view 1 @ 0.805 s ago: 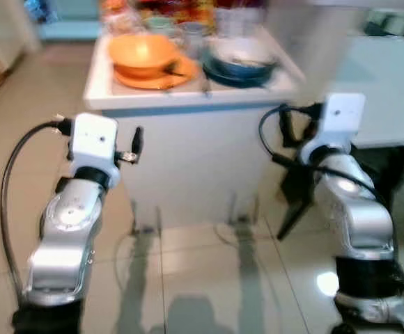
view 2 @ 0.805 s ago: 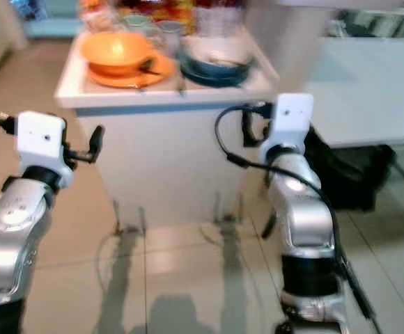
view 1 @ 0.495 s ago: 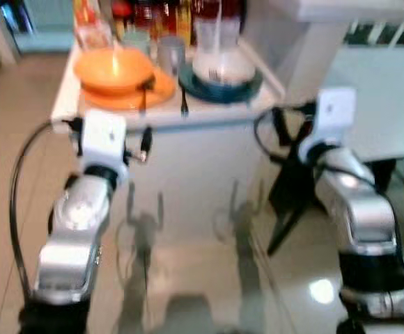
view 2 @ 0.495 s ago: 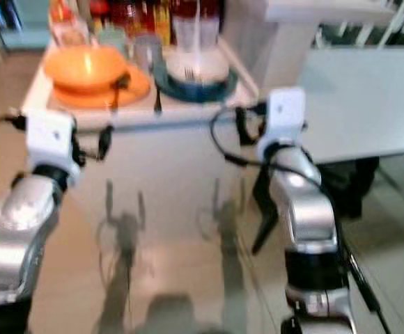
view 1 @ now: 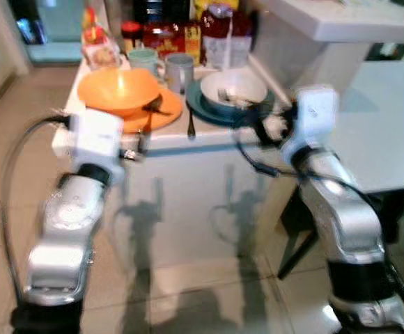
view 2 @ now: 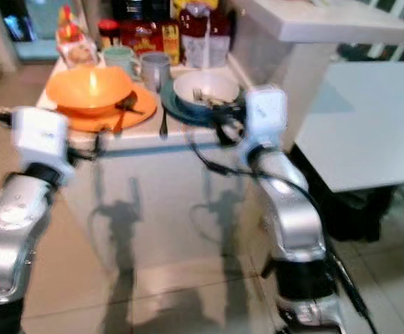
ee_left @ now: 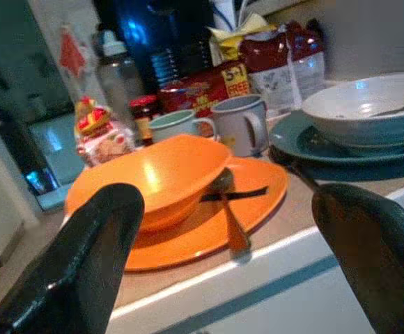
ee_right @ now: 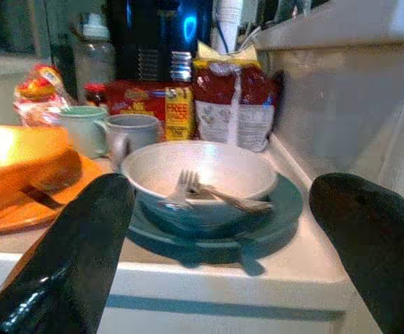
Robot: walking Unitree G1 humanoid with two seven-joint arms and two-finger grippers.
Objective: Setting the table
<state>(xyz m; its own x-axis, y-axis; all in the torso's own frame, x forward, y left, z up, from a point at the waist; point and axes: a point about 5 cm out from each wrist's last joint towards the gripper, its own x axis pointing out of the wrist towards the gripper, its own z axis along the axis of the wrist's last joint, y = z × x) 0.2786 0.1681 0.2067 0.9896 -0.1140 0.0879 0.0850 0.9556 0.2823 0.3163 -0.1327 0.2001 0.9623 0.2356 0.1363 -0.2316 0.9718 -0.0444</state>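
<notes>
On a white counter [view 1: 209, 136] stands an orange bowl [view 1: 118, 90] on an orange plate [view 1: 167, 111], with a dark spoon [ee_left: 230, 223] leaning on it. Beside it a white bowl [view 1: 233, 87] holding a fork [ee_right: 181, 191] rests on a teal plate [view 1: 198, 104]. Another fork [view 1: 190, 122] lies between the plates. My left gripper [ee_left: 226, 209] is open at the counter's front edge, facing the orange set. My right gripper [ee_right: 219, 191] is open too, just short of the teal plate.
A mint mug [view 1: 143, 61] and a grey mug [view 1: 180, 69] stand behind the plates, with jars and food packets [view 1: 219, 31] further back. A white table [view 1: 376, 125] adjoins on the right, a dark chair [view 1: 296, 223] below it. Tiled floor lies before the counter.
The camera has come closer to the counter and the view has shifted. Both grippers have risen a little, staying above the counter top.
</notes>
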